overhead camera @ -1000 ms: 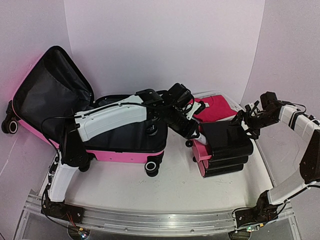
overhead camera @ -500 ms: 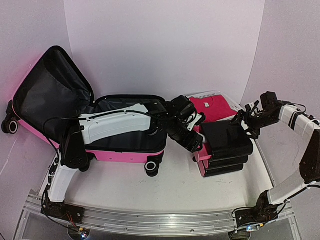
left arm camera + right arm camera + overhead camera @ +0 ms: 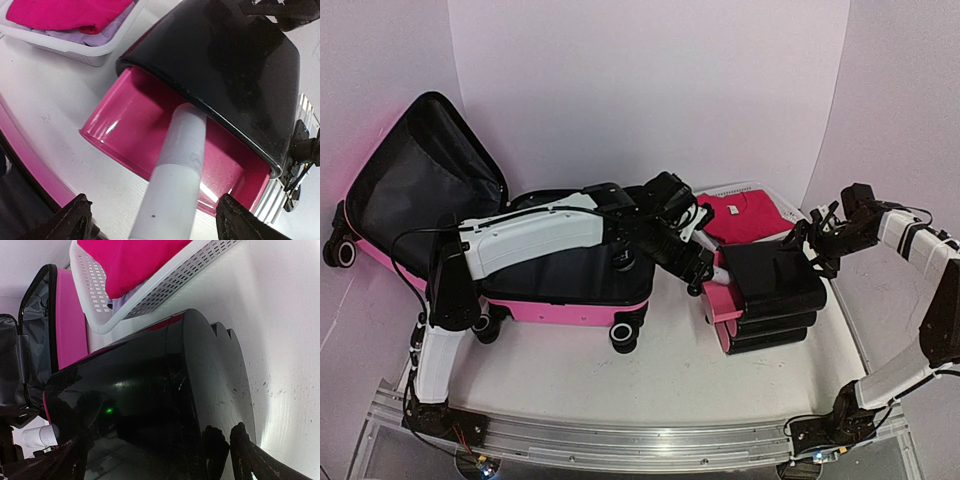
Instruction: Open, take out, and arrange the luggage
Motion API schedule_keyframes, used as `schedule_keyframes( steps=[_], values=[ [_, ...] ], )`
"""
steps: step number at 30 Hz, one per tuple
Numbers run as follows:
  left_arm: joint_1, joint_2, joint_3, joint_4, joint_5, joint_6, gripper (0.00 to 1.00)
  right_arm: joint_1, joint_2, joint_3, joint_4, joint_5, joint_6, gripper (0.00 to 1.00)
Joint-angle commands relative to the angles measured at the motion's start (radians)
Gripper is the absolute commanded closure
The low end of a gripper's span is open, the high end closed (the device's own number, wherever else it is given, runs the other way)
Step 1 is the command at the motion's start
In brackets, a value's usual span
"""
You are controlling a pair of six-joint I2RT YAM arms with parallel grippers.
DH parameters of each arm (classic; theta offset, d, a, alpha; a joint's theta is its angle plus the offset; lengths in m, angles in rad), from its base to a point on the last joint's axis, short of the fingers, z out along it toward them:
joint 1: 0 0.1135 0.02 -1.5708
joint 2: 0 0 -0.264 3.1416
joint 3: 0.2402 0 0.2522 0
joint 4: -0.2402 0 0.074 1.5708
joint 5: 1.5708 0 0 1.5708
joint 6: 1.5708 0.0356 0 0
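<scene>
The luggage (image 3: 570, 285) lies open at the left. Its lid leans back against the side wall, so the black-lined base stays reachable from above.

The left arm stretches across that base, and the left gripper (image 3: 700, 265) sits at the pink end of the top case in a stack of 3 black cases (image 3: 775, 285). Its jaws stand wide on either side of a white cylinder (image 3: 172, 175). The cylinder's far end rests in that pink end and looks unclamped, probably parked there.

Behind the stack, a white basket (image 3: 65, 47) holds pink cloth (image 3: 745, 215).

The right gripper (image 3: 817, 243) is spread wide at the stack's far right corner, likely to steady it, though I cannot tell whether it touches.

The surface (image 3: 670, 380) is white and lightly scuffed, with a metal rail along its near edge. Pale, plain walls (image 3: 650, 90) close in the back and both sides.
</scene>
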Motion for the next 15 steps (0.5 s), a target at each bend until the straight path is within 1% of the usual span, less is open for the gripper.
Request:
schedule_keyframes(
  steps=[1, 5, 6, 8, 12, 15],
  values=[
    [0.002, -0.066, 0.002, 0.031, -0.065, 0.008, 0.18, 0.014, -0.038, 0.007, 0.022, -0.059, 0.010, 0.02],
    [0.006, -0.070, 0.001, 0.030, -0.030, -0.010, 0.43, 0.015, -0.034, 0.008, 0.022, -0.060, 0.010, 0.02],
    [0.006, -0.072, 0.001, 0.030, -0.016, -0.016, 0.46, 0.015, -0.032, 0.009, 0.022, -0.060, 0.009, 0.02],
    [0.006, -0.070, 0.003, 0.030, 0.017, -0.024, 0.48, 0.015, -0.032, 0.012, 0.022, -0.062, 0.010, 0.02],
    [0.006, -0.067, 0.002, 0.031, 0.057, -0.036, 0.61, 0.015, -0.029, 0.016, 0.023, -0.060, 0.008, 0.02],
    [0.006, -0.065, 0.013, 0.031, 0.084, -0.020, 0.68, 0.015, -0.027, 0.012, 0.022, -0.060, 0.007, 0.02]
  ],
)
